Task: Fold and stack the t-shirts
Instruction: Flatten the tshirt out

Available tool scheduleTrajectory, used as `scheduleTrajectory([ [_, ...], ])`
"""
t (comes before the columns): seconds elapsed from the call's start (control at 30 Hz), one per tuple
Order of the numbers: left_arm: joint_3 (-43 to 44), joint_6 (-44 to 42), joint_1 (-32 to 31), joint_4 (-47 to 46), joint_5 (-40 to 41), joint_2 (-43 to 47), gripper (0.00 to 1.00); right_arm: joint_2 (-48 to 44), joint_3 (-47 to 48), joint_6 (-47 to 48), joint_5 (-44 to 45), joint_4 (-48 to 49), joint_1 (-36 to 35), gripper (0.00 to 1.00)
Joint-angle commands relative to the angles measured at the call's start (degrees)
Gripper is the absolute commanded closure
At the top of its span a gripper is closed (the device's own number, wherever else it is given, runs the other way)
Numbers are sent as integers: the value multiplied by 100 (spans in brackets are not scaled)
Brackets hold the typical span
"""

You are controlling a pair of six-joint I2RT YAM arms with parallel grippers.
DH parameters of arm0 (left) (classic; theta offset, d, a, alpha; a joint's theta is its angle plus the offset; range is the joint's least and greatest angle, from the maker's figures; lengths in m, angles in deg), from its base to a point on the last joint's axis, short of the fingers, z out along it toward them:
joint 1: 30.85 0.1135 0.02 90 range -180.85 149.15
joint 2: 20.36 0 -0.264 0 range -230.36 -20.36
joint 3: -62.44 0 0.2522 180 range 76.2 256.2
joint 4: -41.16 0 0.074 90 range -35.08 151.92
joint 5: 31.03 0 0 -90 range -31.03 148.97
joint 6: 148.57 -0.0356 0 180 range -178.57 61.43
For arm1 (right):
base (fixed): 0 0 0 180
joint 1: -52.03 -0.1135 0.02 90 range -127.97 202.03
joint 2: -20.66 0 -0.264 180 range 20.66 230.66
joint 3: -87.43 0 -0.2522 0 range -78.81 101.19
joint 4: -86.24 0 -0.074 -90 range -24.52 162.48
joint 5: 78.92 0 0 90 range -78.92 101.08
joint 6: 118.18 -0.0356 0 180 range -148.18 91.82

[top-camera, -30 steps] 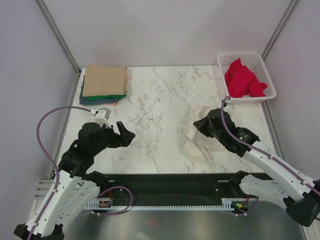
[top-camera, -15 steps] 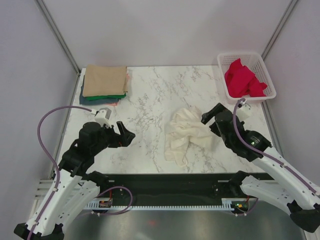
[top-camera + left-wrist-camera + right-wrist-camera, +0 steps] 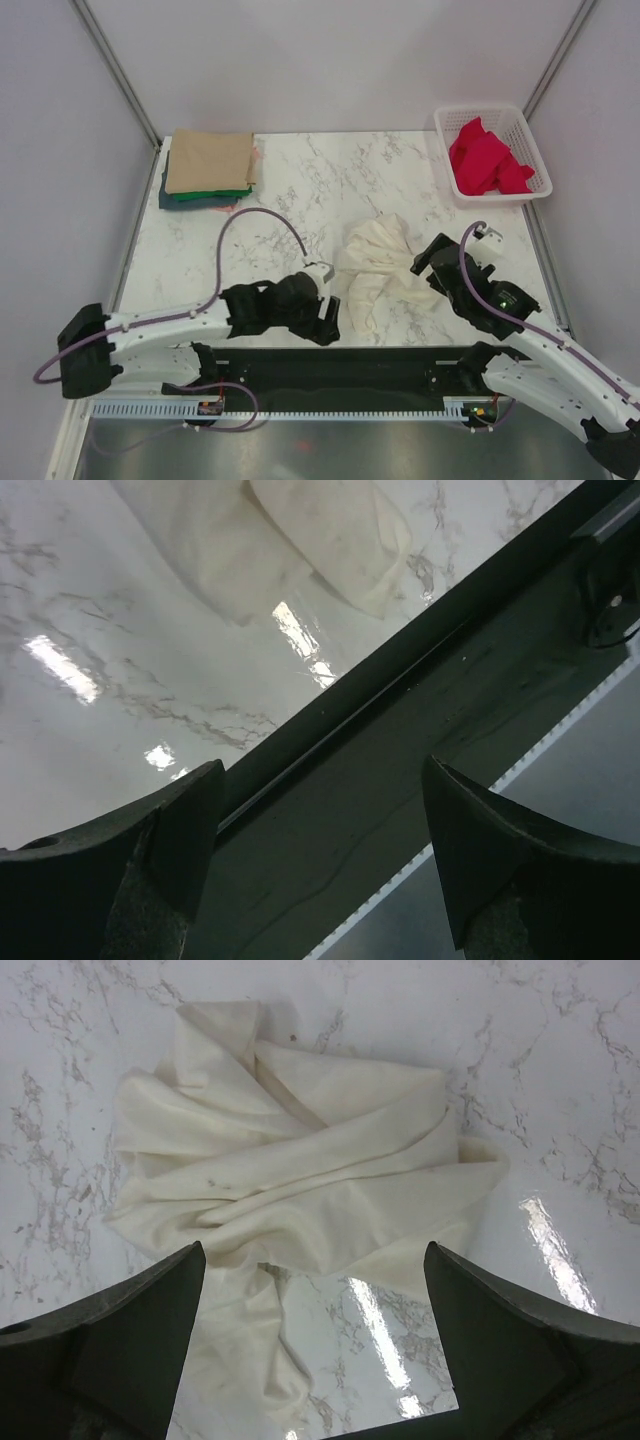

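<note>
A crumpled cream t-shirt (image 3: pixel 375 262) lies in a heap right of the table's middle, and fills the right wrist view (image 3: pixel 290 1160). My right gripper (image 3: pixel 426 260) hovers just right of it, open and empty (image 3: pixel 313 1295). My left gripper (image 3: pixel 332 322) is low at the table's front edge, beside the shirt's near end. It is open with nothing between its fingers (image 3: pixel 325 845), and the shirt's tip (image 3: pixel 330 550) shows beyond them. A stack of folded t-shirts (image 3: pixel 208 163), tan on top over green and teal, sits at the back left.
A white mesh basket (image 3: pixel 528 142) holding red cloth (image 3: pixel 485 160) stands at the back right corner. The black rail (image 3: pixel 350 375) runs along the table's near edge, right under my left gripper. Grey walls enclose the table on three sides.
My right gripper opened, let go of the cream t-shirt and drew back to the right. The shirt now lies in a heap. My left arm swung from the left side to the front middle.
</note>
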Motion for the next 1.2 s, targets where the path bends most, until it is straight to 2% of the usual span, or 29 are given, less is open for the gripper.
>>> scheduleTrajectory([
  [0.0, 480, 785, -622, -697, 746, -1083, 13, -163, -279, 96, -68, 41, -1, 2],
  [0.07, 734, 917, -738, -846, 825, -1671, 12, -400, -446, 87, -94, 41, -1, 2],
  [0.37, 1552, 1111, -931, -1137, 992, -3080, 13, -981, -693, 157, -156, -100, -1, 2],
  [0.6, 2168, 1734, -1098, -417, 1475, -4082, 16, -1077, -684, 236, -244, -196, -1, 2],
  [0.77, 2414, 1946, -1134, -267, 1564, -4636, 22, -1235, -684, 280, -270, -249, -1, 2],
  [0.87, 2642, 1946, -1186, -180, 1686, -4943, 35, -1244, -684, 280, -305, -241, -1, 2],
  [0.93, 2739, 1955, -1204, -100, 1765, -5049, 52, -1227, -675, 298, -331, -249, -1, 2],
  [0.97, 2766, 1920, -1204, -83, 1853, -5093, 70, -1236, -675, 289, -332, -249, -1, 2],
  [1.03, 2758, 1885, -1204, -48, 1932, -5041, 97, -1227, -684, 289, -349, -258, -1, 2],
  [1.17, 2687, 1648, -1204, 373, 2205, -4340, 98, -1227, -675, 306, -358, -258, -1, 2],
])
